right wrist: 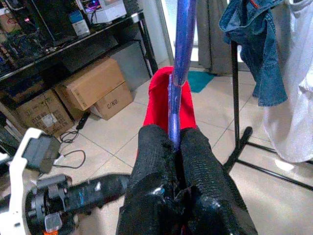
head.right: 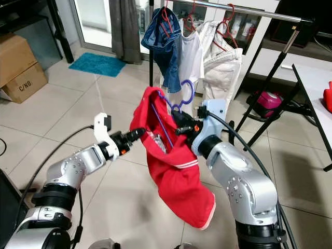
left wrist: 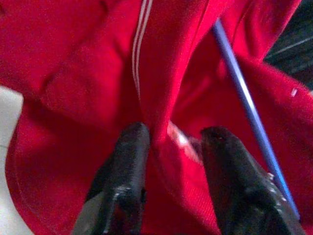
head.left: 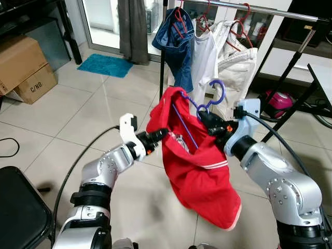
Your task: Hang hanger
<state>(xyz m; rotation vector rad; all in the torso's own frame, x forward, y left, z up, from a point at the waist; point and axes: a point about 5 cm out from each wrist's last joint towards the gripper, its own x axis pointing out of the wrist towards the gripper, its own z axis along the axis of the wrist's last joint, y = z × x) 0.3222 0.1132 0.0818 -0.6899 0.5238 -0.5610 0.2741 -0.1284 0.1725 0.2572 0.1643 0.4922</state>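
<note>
A red shirt [head.left: 199, 176] hangs on a purple hanger [head.left: 218, 93], held in the air in front of me. My right gripper [head.left: 205, 118] is shut on the hanger just below its hook; in the right wrist view the purple stem [right wrist: 183, 44] rises from between the closed fingers [right wrist: 156, 161]. My left gripper [head.left: 160, 136] is at the shirt's left edge, open around a fold of red cloth [left wrist: 166, 73], with the hanger's purple bar [left wrist: 244, 98] running past it. The clothes rail [head.left: 259, 10] runs across behind and above the hanger's hook.
On the rail hang a denim garment [head.left: 176, 41], a white shirt [head.left: 205, 57] and a cream garment [head.left: 238, 67] on red hangers. Cardboard boxes [head.left: 23, 67] and a blue mat [head.left: 106, 65] lie at the left. A black chair [head.left: 18, 212] stands near left, a table edge [head.left: 321, 78] at right.
</note>
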